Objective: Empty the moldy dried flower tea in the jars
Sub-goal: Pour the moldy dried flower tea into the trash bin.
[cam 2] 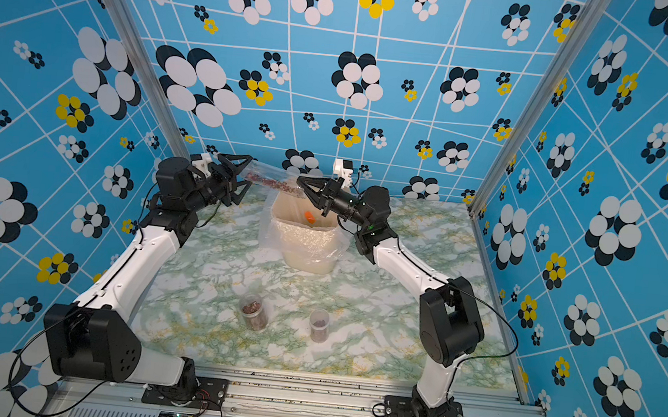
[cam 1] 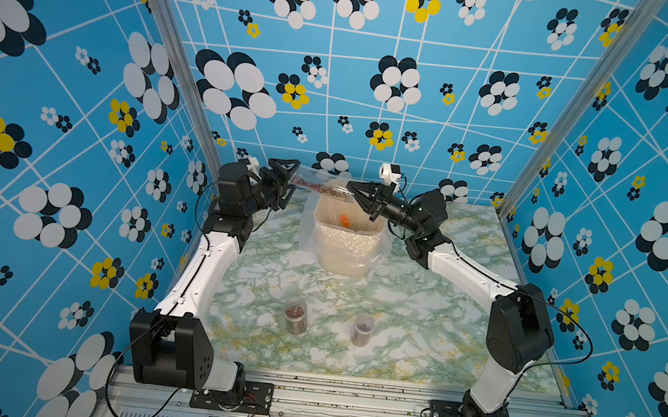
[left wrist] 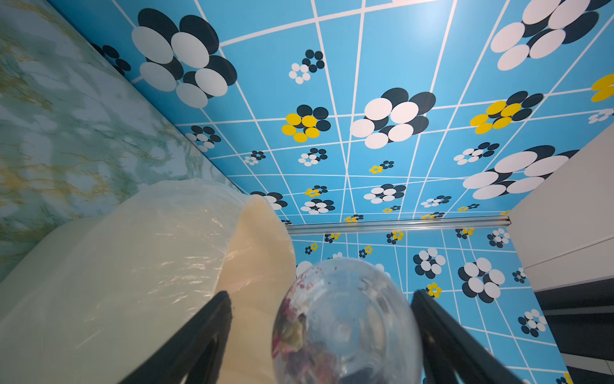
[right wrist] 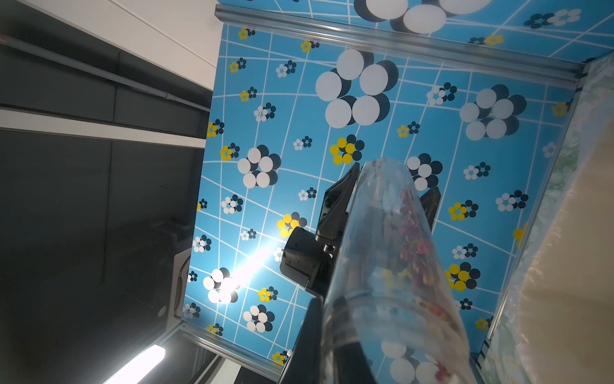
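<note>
A tall clear jar (cam 1: 320, 185) (cam 2: 274, 181) lies nearly level in the air over the bin, with reddish dried flower tea (cam 1: 317, 186) (right wrist: 415, 239) spread along its lower side. My right gripper (cam 1: 351, 188) (cam 2: 301, 181) is shut on the jar's end nearest it. My left gripper (cam 1: 291, 178) (cam 2: 249, 172) (left wrist: 320, 296) stands open around the jar's (left wrist: 345, 319) other end, with a gap at one finger. Two shorter jars (cam 1: 296, 316) (cam 1: 363, 330) holding tea stand upright near the table's front.
The cream plastic-lined bin (cam 1: 347, 248) (cam 2: 308, 244) stands at the back middle of the marble-patterned table, directly under the held jar. A single orange piece (cam 1: 344, 219) (cam 2: 309, 216) lies inside it. Patterned walls close in three sides.
</note>
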